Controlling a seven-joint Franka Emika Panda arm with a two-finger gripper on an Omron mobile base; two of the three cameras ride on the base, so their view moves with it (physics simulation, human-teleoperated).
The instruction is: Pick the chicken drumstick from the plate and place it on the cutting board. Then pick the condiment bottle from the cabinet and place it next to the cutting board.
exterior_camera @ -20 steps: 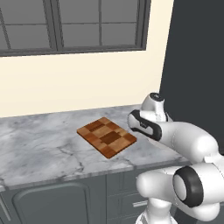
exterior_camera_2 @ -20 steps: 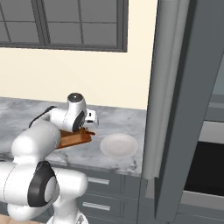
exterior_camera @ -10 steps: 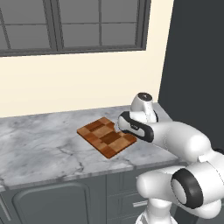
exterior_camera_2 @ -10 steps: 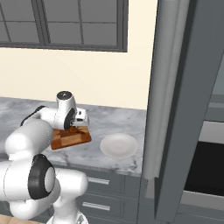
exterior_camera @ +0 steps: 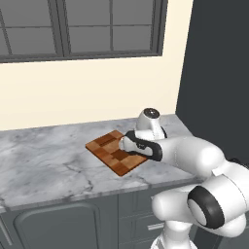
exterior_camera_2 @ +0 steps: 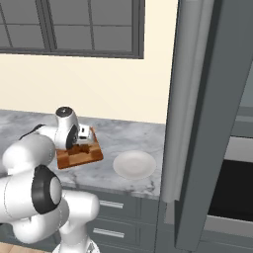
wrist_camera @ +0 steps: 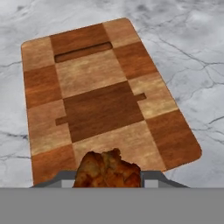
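Both base views look down from behind, sharing the cutting board [exterior_camera: 116, 153]; hand view hangs close above it.

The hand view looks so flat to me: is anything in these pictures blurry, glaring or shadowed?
Hand view: cutting board sharp and evenly lit, drumstick at the bottom edge a bit coarse. Left base view: soft shading under the arm on the board, no glare. Right base view: plate pale, without highlights; cabinet dark and flat.

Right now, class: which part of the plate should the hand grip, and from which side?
No part of the plate, from any side: the hand already holds the drumstick, and that is to be placed on the cutting board.
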